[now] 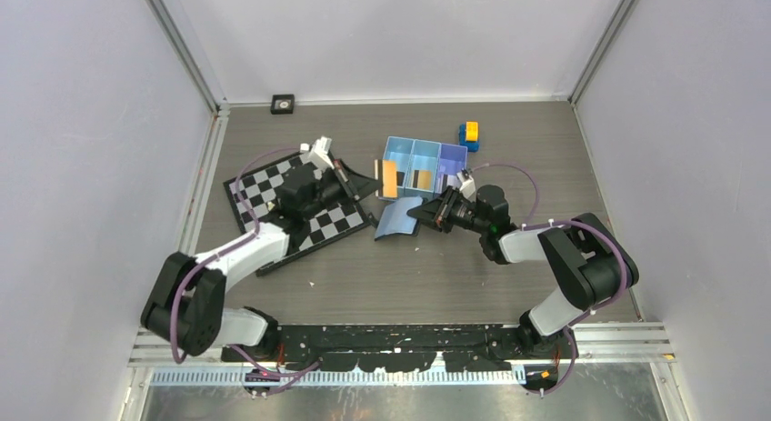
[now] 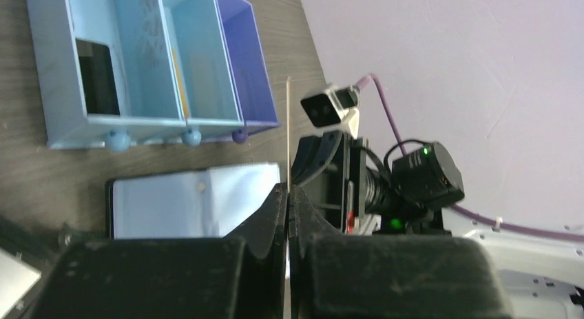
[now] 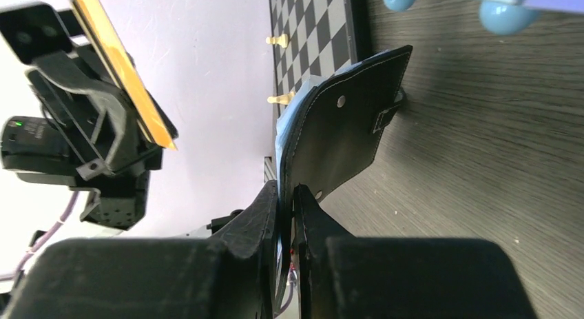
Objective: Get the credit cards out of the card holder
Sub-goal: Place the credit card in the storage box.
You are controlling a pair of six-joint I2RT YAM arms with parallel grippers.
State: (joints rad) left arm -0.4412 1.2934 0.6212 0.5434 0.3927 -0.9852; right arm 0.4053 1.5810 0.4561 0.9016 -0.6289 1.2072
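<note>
The holder [image 1: 397, 219] is near the table [image 1: 436, 280] centre, its 3 o'clock edge pinched in the right end effector [image 3: 286, 195]. At its 12 o'clock, the left end effector [image 2: 288, 195] is clamped on the gold card [image 1: 389, 177], at the tray's [image 1: 423, 144] 9 o'clock end.

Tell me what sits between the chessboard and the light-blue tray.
The left gripper, shut on the gold-orange card held on edge, occupies that gap; the top view shows it.

Top cam: high, near edge, looks down on whole table [image 1: 509, 285]. Wrist cams: close, low, facing each other; both share holder [image 3: 337, 136], tray [image 2: 138, 124].
</note>
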